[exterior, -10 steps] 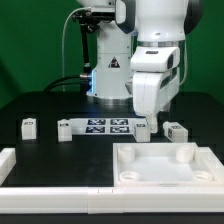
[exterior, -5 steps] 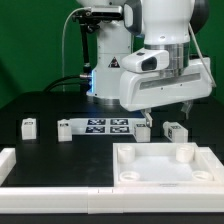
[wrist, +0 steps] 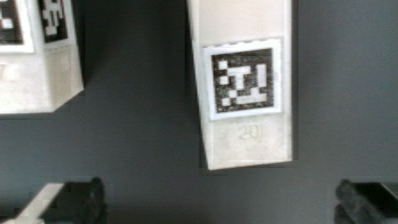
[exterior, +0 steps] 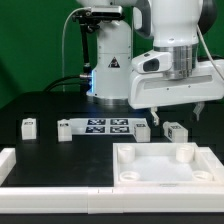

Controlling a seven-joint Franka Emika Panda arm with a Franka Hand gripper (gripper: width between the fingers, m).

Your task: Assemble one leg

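Leg (exterior: 177,130) lying just beneath gripper (exterior: 179,114), jaws spread apart

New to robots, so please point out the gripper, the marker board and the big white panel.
gripper (exterior: 179,113): exterior view, midway between fingertips.
marker board (exterior: 101,127): exterior view, its tagged middle.
white panel (exterior: 160,164): exterior view, bare flat middle.

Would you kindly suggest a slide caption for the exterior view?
Open gripper hovers over a leg near the panel.
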